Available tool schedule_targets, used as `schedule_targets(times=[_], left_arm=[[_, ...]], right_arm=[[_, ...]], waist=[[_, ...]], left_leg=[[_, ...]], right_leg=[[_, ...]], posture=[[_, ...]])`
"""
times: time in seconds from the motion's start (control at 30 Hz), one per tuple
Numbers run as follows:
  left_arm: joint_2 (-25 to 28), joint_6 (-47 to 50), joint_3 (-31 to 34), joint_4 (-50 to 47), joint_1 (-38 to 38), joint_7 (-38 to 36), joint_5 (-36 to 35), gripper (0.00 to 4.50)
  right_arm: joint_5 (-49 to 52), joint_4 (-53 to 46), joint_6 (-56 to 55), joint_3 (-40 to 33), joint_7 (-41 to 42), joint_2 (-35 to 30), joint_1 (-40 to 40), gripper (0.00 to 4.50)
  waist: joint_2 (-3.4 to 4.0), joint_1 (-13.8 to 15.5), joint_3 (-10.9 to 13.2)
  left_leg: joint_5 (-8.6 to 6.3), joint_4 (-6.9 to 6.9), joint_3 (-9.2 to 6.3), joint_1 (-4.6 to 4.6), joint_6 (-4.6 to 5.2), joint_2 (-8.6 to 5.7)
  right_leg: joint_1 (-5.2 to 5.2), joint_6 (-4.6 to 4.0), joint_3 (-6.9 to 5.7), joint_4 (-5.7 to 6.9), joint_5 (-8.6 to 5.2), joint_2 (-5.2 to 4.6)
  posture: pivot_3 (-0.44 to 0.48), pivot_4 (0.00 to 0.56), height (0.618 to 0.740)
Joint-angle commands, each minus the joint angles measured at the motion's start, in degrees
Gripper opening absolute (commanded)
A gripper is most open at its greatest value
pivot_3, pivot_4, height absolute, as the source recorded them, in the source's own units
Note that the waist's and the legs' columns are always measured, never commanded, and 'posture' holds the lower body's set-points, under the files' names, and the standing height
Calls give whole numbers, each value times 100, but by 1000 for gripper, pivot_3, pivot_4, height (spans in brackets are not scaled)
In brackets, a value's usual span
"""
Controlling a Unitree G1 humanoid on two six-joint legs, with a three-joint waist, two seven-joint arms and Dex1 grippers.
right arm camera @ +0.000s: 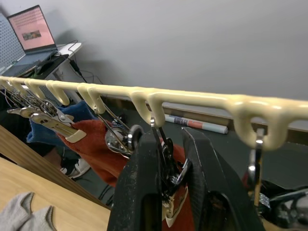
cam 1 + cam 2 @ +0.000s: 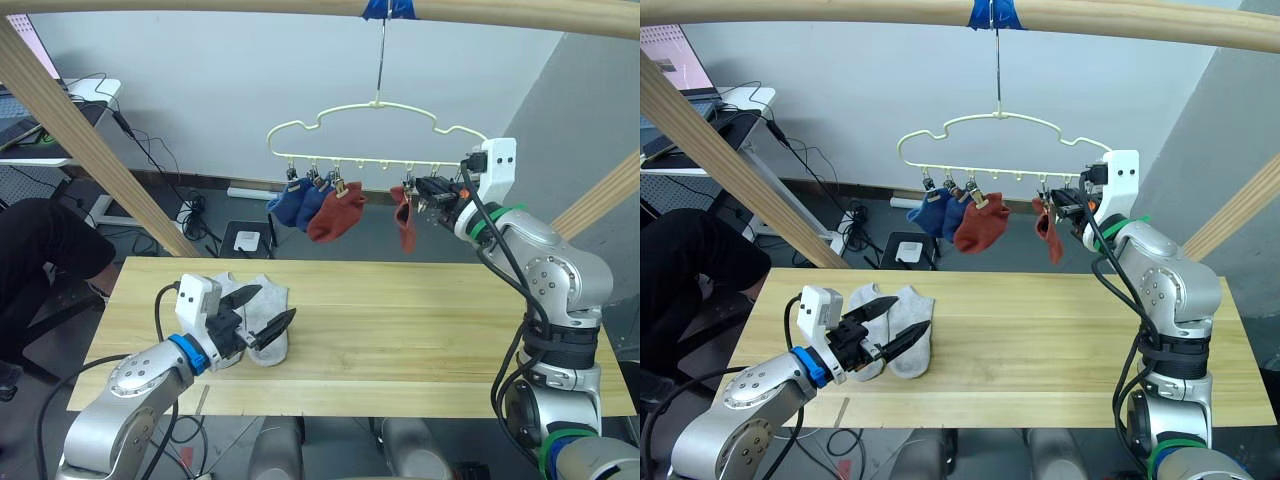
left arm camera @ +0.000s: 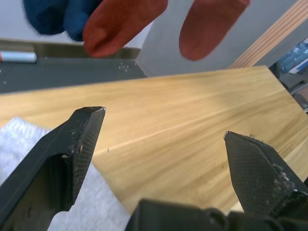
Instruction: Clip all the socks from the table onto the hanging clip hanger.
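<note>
Pale wood planks form the desk (image 2: 420, 330), on which two light grey socks (image 2: 262, 312) are laid side by side near its left end, long axes running away from the robot. Above, the clip hanger (image 2: 375, 130) is hung with two blue socks (image 2: 298, 202) and two rust red socks (image 2: 337, 214) already clipped. The left end effector (image 2: 262, 313), released wide, is held directly over the grey pair, far nearer than the right end effector (image 1: 166, 173), which is clenched on a clip (image 1: 169, 163) holding the right-hand red sock.
</note>
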Motion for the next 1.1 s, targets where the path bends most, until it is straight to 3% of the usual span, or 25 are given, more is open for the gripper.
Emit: schedule_targets(times=[0.03,0.1,0.33,0.67,1.1], left_arm=[[-59,-214,-111,-303,-40,-64,114,4500],[-76,-209,-140,-387,-50,-51,123,4500],[-51,-149,-68,-545,-99,-33,79,4500],[19,-16,-18,-590,-293,-63,-17,4500],[36,50,-35,-658,-344,-149,-48,4500]], right_arm=[[-237,-147,-544,221,6,0,109,336],[-404,-193,-848,381,-61,72,222,336],[-1147,-527,-1642,744,-631,335,737,2815],[-1873,-1446,-1618,1057,-1822,1193,1210,2815],[-2142,-1801,-1414,1136,-2026,1455,1341,2815]], waist=[[0,0,0],[0,0,0],[0,2,0],[1,-6,1],[3,-5,2]], left_leg=[[0,0,1,0,0,0],[0,-2,1,0,0,0],[0,0,2,-1,-1,-1],[0,-2,-1,0,-1,1],[0,-2,0,0,-1,1]], right_leg=[[0,0,1,-1,0,0],[0,1,1,-2,0,0],[0,2,3,0,0,-1],[-2,2,1,0,0,0],[-3,2,2,-1,-1,-1]], posture=[[-44,282,740],[-42,281,740],[-39,281,740],[-54,283,740],[-66,290,740]])
